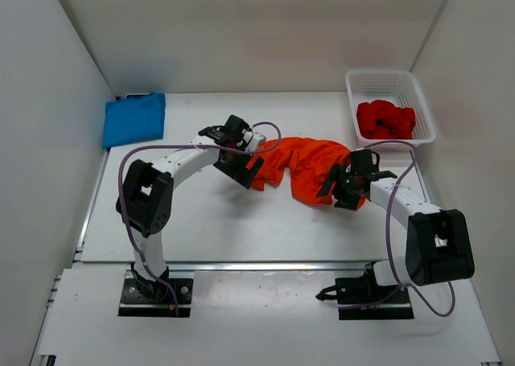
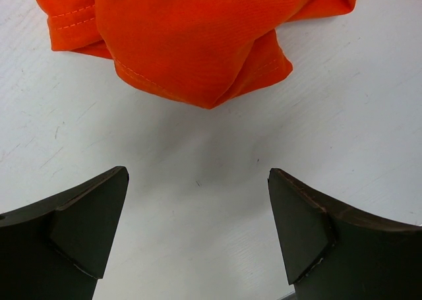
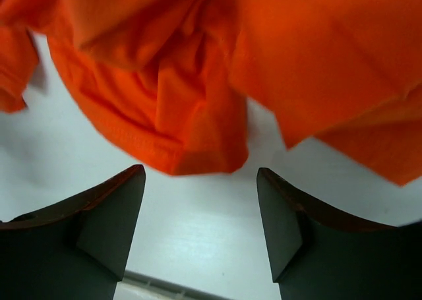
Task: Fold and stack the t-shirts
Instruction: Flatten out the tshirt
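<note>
1. Top external: high, behind the arm bases (image 1: pixel 157 289), looking down on the whole desk (image 1: pixel 201 221).
2. Left wrist: close, facing desk and orange shirt (image 2: pixel 198 36) hem.
3. Right wrist: closer, same shirt; all three views share it.

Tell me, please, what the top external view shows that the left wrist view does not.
Only the top external view shows the folded blue t-shirt, the red t-shirt crumpled in the white basket, and the right arm. Only the left wrist view shows the orange t-shirt's hem stitching and the left jaws open over bare table. Both show the orange t-shirt lying crumpled on the table.
</note>
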Robot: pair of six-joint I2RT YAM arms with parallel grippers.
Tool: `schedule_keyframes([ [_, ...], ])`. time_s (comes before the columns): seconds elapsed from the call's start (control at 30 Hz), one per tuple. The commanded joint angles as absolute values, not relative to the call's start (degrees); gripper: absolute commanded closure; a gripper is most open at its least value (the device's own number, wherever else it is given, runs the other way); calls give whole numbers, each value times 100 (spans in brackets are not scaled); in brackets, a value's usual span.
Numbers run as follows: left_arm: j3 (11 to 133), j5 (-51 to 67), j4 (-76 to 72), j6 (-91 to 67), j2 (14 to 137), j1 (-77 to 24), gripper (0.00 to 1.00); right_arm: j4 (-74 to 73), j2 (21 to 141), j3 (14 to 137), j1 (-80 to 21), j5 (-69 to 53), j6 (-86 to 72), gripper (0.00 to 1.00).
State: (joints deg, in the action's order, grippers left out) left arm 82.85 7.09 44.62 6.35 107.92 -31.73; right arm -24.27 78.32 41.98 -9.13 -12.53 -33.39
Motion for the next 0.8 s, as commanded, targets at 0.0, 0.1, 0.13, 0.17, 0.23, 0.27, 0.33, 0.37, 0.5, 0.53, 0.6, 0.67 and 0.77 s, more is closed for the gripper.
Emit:
schedule_keyframes([
  [0.0,8227,756,4421,615,10626,-3164,2,-1548,8111,4166,-800,-1239,-3498,35],
  [0.1,8183,729,4447,703,10600,-3190,2,-1398,8533,4297,-870,-1169,-3331,36],
  [0.13,8226,729,4473,755,10539,-3190,2,-1406,8682,4333,-896,-1221,-3357,42],
  [0.17,8261,747,4482,782,10555,-3217,2,-1354,8744,4385,-888,-1378,-3305,46],
  [0.23,8428,773,4509,905,10556,-3243,2,-1248,8920,4464,-949,-1581,-3296,70],
  [0.27,8524,782,4526,984,10573,-3243,2,-1265,8947,4526,-993,-1617,-3322,86],
  [0.33,8691,896,4527,1176,10582,-3261,2,-1405,8851,4587,-932,-1643,-3296,100],
  [0.37,8762,957,4570,1326,10556,-3313,3,-1476,8685,4614,-775,-1678,-3305,100],
  [0.5,8640,967,4526,1600,10591,-3497,7,-1714,7771,4790,-379,-1627,-3287,100],
  [0.53,8483,1036,4457,1539,10669,-3559,6,-1862,7465,4877,-317,-1565,-3252,100],
  [0.6,8254,1090,4325,1460,10688,-3708,3,-2038,7130,5044,-220,-1459,-3120,100],
  [0.67,8025,994,3975,1266,10801,-3893,2,-2161,6944,5150,-202,-1503,-3076,100],
  [0.77,7823,222,3290,1292,10933,-4244,2,-2233,6777,5150,-272,-1521,-3067,100],
])
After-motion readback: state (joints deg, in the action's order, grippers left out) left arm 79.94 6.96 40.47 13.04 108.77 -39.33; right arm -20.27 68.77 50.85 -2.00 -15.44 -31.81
